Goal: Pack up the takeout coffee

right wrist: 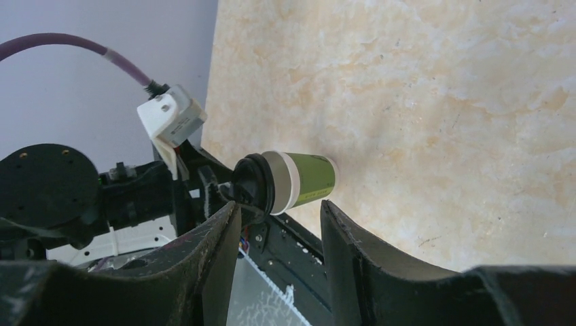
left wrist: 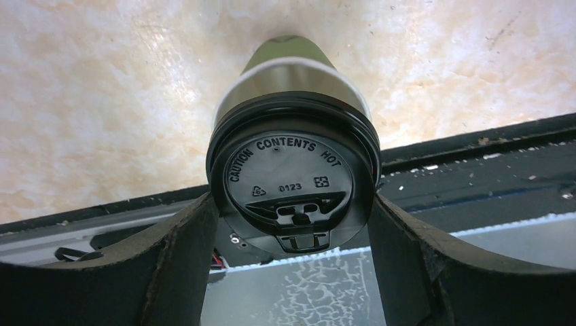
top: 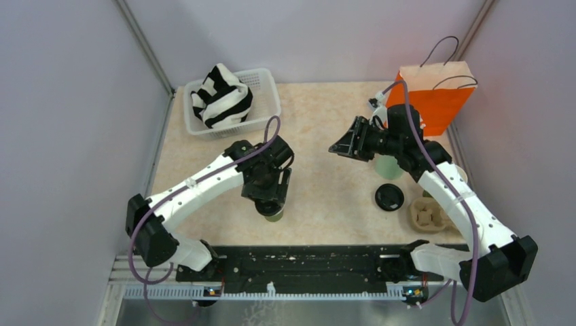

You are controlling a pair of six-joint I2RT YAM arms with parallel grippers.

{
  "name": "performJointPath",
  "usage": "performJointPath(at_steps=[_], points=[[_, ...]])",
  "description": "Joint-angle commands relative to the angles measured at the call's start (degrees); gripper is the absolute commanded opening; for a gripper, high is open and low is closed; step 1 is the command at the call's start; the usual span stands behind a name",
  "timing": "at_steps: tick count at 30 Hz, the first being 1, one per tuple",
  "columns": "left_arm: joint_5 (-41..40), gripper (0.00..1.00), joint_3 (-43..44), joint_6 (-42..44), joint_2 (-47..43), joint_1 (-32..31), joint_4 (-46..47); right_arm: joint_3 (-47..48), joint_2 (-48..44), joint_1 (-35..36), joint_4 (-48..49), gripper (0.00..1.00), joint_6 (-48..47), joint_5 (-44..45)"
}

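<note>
We read the step in hand as lifting the capped cup (right wrist: 309,180), which is held upright above the table (top: 326,115) close to its near edge, left of the middle.

The left fingers (left wrist: 170,272) are spread wide and sit on either side of its black lid (left wrist: 292,163). Both seem to touch the lid's rim, so we take it as held there, though we cannot see how firmly. The right fingers (right wrist: 204,272) are partly open with nothing between them. They hang in the air over the middle of the table and face towards the cup.

A hold on the lid alone seems risky to us, because the lid may pop off or the cup may slip out below it. We would set the cup down and settle the left fingers a little lower, onto the cup's rolled top under the lid, and squeeze only enough to carry it without crushing the paper. Then we would lift straight up, keep the cup upright, and move slowly.

The pulp carrier (top: 426,217) lies near the near right corner and the orange bag (top: 435,102) stands at the far right corner. A loose lid (top: 389,197) lies just beside the carrier. The right arm is between the cup and the bag, so we would move it aside or plan a handover before crossing.
</note>
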Motion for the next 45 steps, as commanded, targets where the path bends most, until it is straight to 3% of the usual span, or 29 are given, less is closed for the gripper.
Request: performJointPath(at_steps=[1, 45], points=[[-2.29, 0.78, 2.55, 3.43, 2.77, -0.18, 0.93, 0.14, -1.21, 0.02, 1.41, 0.47, -1.01, 0.39], [-0.30, 0.83, -0.07, 6.44, 5.34, -0.18, 2.69, -1.71, -1.42, 0.02, 3.82, 0.47, -0.15, -0.13]])
